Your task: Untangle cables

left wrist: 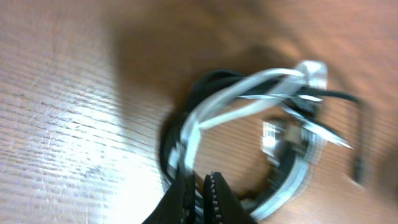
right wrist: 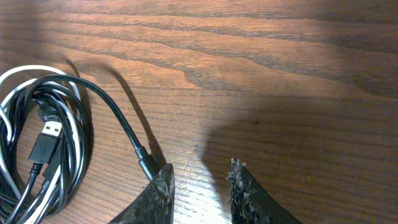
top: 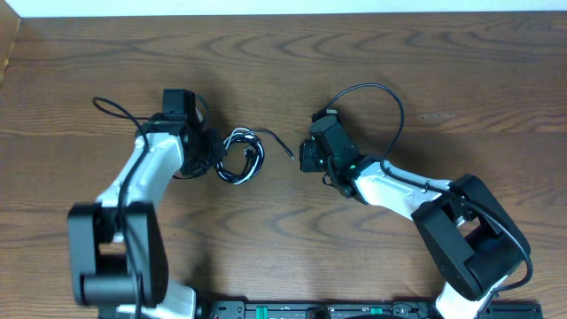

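Observation:
The cables [top: 241, 158] lie as one small coil of white and black cord on the wooden table [top: 283, 53], between the two arms. My left gripper [top: 214, 153] is at the coil's left edge. In the left wrist view the cables [left wrist: 242, 93] are blurred, and the left gripper [left wrist: 199, 179] is starting to open above their near strands. My right gripper [top: 305, 158] sits just right of the coil. In the right wrist view the right gripper [right wrist: 200, 167] stands open over bare wood. A loose black plug end [right wrist: 147, 165] lies just outside its left finger. The rest of the cables [right wrist: 79, 134] lie at far left.
A USB plug [right wrist: 45, 146] lies inside the coil. Each arm carries its own thick black wire: a loop [top: 390, 97] behind the right arm and another loop [top: 111, 108] left of the left arm. The arm bases stand at the table's front edge.

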### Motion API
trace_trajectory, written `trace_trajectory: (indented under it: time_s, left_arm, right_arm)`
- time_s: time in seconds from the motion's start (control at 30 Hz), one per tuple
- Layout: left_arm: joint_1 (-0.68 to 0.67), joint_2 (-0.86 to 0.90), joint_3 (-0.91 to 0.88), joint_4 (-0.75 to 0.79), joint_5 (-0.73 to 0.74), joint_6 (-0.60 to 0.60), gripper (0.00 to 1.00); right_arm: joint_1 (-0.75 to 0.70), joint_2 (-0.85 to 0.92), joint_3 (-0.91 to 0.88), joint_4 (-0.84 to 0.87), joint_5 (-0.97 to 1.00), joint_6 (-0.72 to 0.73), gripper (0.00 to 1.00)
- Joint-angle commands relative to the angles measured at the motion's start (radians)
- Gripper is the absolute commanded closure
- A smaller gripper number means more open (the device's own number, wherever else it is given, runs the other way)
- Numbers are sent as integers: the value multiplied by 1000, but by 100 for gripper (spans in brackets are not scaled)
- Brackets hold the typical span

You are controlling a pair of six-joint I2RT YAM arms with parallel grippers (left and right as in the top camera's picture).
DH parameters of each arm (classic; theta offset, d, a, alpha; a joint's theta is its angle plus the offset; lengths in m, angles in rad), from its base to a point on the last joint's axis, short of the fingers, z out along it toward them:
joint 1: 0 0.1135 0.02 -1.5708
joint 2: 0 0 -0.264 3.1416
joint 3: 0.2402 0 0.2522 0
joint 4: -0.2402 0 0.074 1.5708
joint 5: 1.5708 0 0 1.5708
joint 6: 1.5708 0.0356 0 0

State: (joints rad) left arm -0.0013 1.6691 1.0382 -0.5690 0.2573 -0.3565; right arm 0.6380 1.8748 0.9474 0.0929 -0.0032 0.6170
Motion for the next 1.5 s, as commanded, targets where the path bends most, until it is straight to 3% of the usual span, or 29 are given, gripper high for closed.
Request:
trace_trajectory:
  time_s: [0.0, 0.1, 0.23, 0.3, 0.73, 1.47]
  left_arm:
    - [-2, -91, -5, -14, 38, 79, 85]
    - [-6, -117, -5, -24, 38, 80, 74]
    - [-45, -90, -7, -30, 38, 117, 72]
    - [-72, -67, -8, -33, 38, 133, 65]
    - [-142, 140, -8, 6, 38, 154, 64]
    - [-195, 143, -8, 10, 38, 180, 64]
  right_arm:
    - [5, 6, 13, 1, 13, -5, 75]
    - [5, 6, 13, 2, 13, -5, 75]
    - [5, 6, 13, 2, 13, -5, 75]
    - [5, 6, 13, 2, 13, -5, 75]
    - [5, 6, 13, 1, 12, -5, 73]
    - [5, 6, 13, 1, 12, -5, 70]
